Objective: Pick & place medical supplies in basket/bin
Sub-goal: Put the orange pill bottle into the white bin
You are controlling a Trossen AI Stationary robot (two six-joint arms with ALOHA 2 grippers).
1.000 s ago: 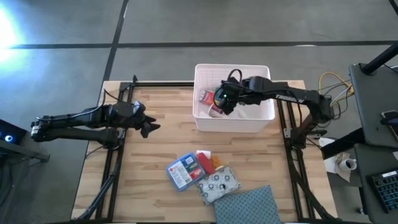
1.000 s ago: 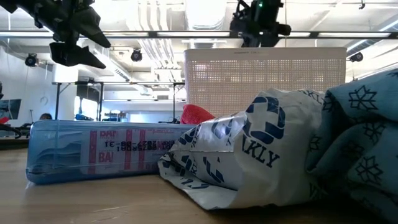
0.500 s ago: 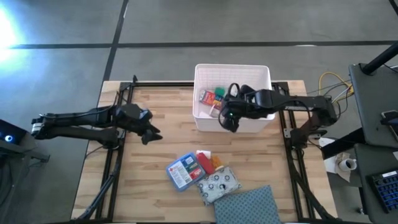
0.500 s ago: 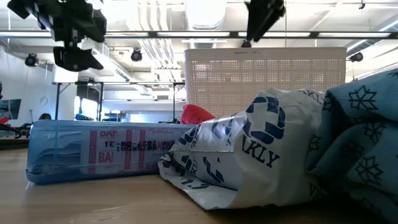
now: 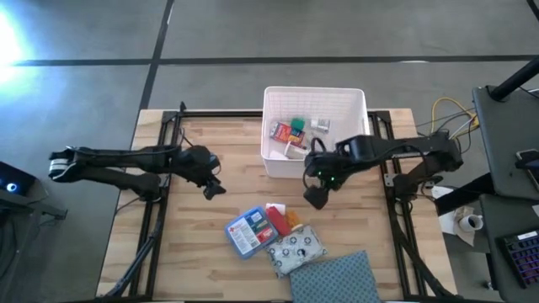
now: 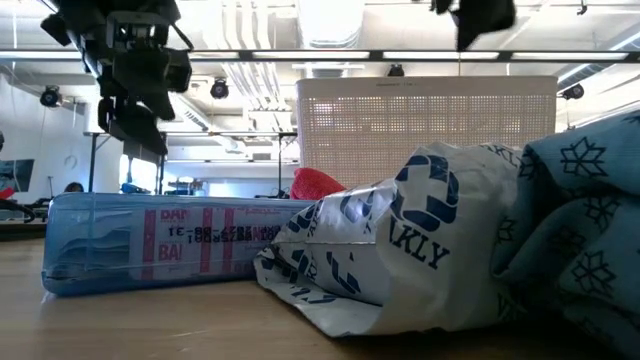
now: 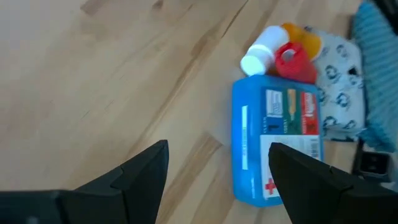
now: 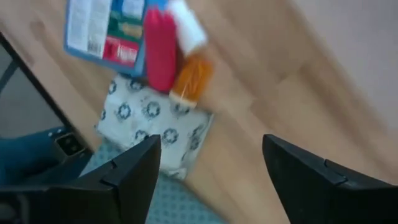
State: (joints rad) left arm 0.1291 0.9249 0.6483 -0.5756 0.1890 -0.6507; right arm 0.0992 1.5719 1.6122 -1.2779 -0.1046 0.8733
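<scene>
The white bin [image 5: 314, 160] stands at the table's far middle with several small supplies [image 5: 295, 135] inside. On the near middle lie a blue-and-red flat packet [image 5: 247, 231], a red pack [image 5: 276, 220], an orange pack [image 5: 292, 220], a white bottle [image 7: 260, 50] and a white patterned pouch [image 5: 296, 248]. My left gripper [image 5: 215, 187] is open and empty, left of and above the packet. My right gripper [image 5: 314, 198] is open and empty, in front of the bin's near wall, above the table.
A blue-grey dotted cloth [image 5: 337, 282] lies at the table's near edge, right of the pouch. Bare wood lies at the table's left and right of the pile. Black frame rails [image 5: 156, 210] run along both table sides.
My right gripper has come out of the bin and gone toward the table's near edge, past the bin's near wall, empty. My left gripper has gone right and toward the near edge, closer to the blue-and-red packet.
</scene>
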